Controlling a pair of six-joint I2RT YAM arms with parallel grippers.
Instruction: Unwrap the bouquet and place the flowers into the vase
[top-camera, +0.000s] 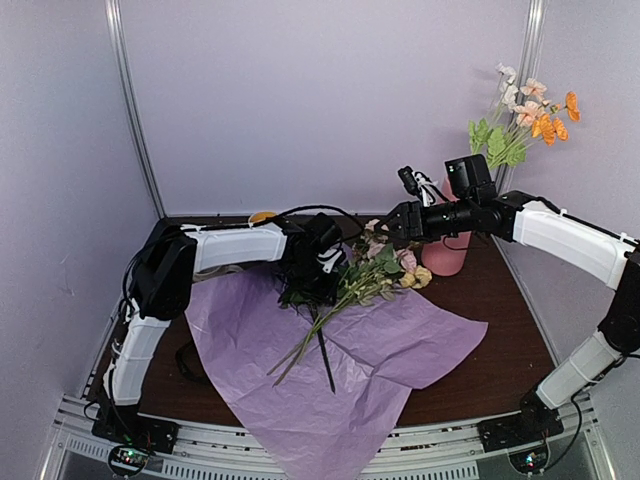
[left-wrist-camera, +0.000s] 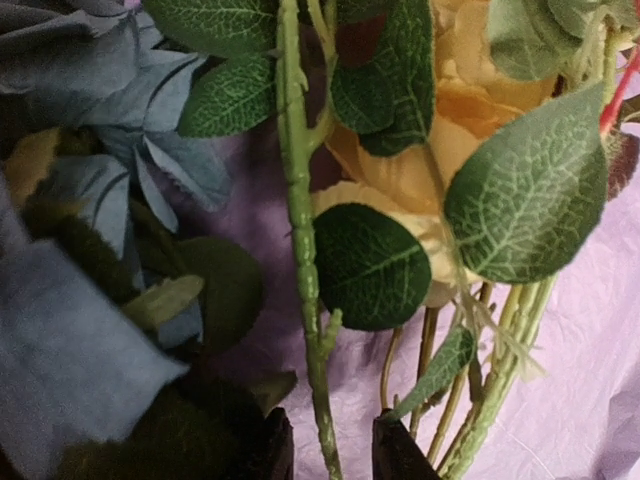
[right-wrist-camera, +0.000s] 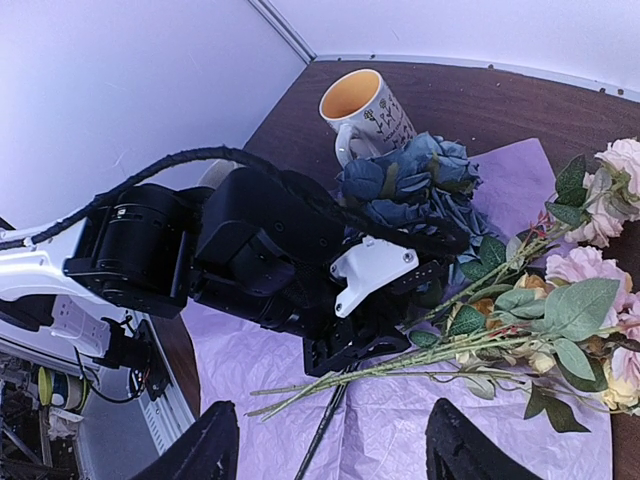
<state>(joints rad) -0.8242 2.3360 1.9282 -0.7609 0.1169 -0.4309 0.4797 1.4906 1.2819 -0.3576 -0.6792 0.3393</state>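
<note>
The bouquet lies opened out: its lilac tissue paper (top-camera: 300, 400) is spread flat, and loose flowers (top-camera: 360, 280) lie across it, stems toward the front. The pink vase (top-camera: 447, 257) stands at the back right and holds several flowers (top-camera: 525, 115). My left gripper (top-camera: 318, 285) is down among the lying flowers. Its jaws (left-wrist-camera: 330, 455) are open around one green stem (left-wrist-camera: 300, 230), with a gap on each side. My right gripper (top-camera: 395, 222) hovers above the flower heads beside the vase, open (right-wrist-camera: 335, 450) and empty.
A black ribbon (top-camera: 326, 362) lies on the table left of the paper. A patterned mug (right-wrist-camera: 365, 105) with a yellow inside stands at the back left behind dusty blue blooms (right-wrist-camera: 410, 185). Walls enclose the table on three sides.
</note>
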